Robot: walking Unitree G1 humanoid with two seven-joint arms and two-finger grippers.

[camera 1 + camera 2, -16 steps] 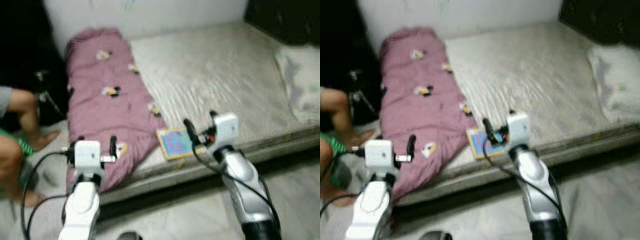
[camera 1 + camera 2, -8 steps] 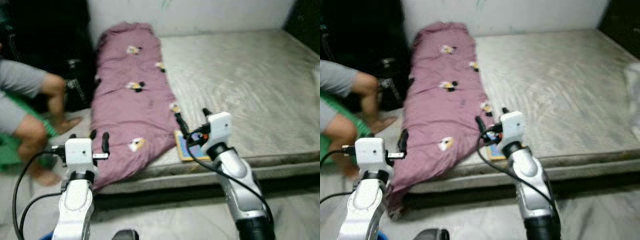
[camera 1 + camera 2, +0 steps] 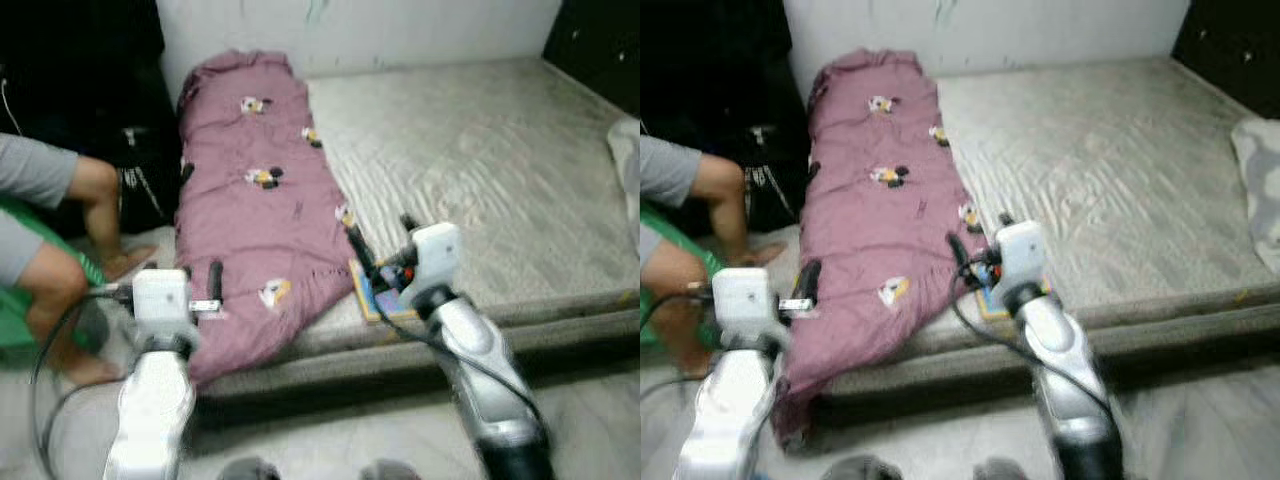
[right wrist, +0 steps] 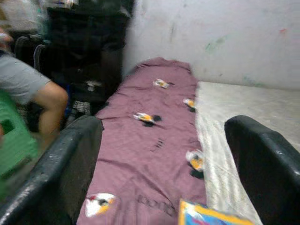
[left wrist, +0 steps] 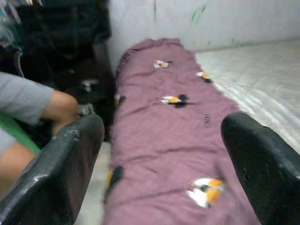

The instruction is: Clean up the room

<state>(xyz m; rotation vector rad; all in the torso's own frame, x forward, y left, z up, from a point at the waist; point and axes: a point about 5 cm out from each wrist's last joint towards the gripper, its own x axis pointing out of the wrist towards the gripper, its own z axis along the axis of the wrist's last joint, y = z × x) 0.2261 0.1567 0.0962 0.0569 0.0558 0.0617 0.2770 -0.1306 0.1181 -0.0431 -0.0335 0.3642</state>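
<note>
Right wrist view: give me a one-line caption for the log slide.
Open right gripper facing the pink blanket on the bed, a colourful book at its near edge, a seated person alongside.

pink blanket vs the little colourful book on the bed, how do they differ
The pink blanket is long, running from the wall to the mattress's near edge; the book is small and sits at that edge. The blanket is soft, rumpled and hangs over the side; the book lies flat. The blanket is pink with scattered cartoon prints; the book is blue with a yellow border. Both rest on the mattress.

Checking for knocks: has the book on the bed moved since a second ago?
No. The book lies at the bed edge beside the pink blanket; the camera moved.
</note>
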